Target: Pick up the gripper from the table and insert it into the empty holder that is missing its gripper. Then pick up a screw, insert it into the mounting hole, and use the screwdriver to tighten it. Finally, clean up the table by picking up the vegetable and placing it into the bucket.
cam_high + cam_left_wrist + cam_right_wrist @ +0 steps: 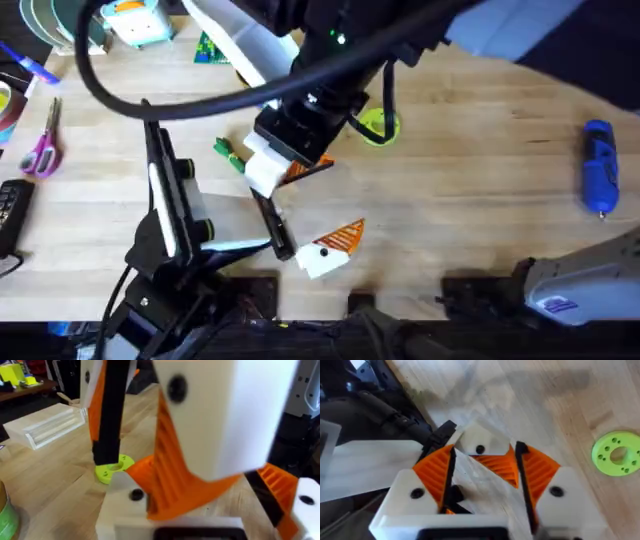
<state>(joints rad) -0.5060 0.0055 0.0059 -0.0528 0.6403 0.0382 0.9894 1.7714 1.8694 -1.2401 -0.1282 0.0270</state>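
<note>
My left gripper [345, 195] lies low over the table's middle, open wide, its white fingers with orange ribbed pads pointing far-right. My right gripper [290, 160] hangs down from above and is also open. It straddles the left gripper's farther finger [485, 457], and I cannot tell if they touch. The holder, the loose gripper and the screw cannot be told apart from the arms' own white-and-orange parts. The dark-green vegetable [228, 152] lies just left of the grippers. The blue screwdriver [598, 165] lies at the far right. The tan bucket [6, 510] shows at the left wrist view's edge.
A lime-green disc [378, 127] lies just beyond the grippers. Pink-handled scissors [42, 145] rest at the left edge. A pale wooden rack [45, 425] stands farther back. Bare wood stretches between the grippers and the screwdriver.
</note>
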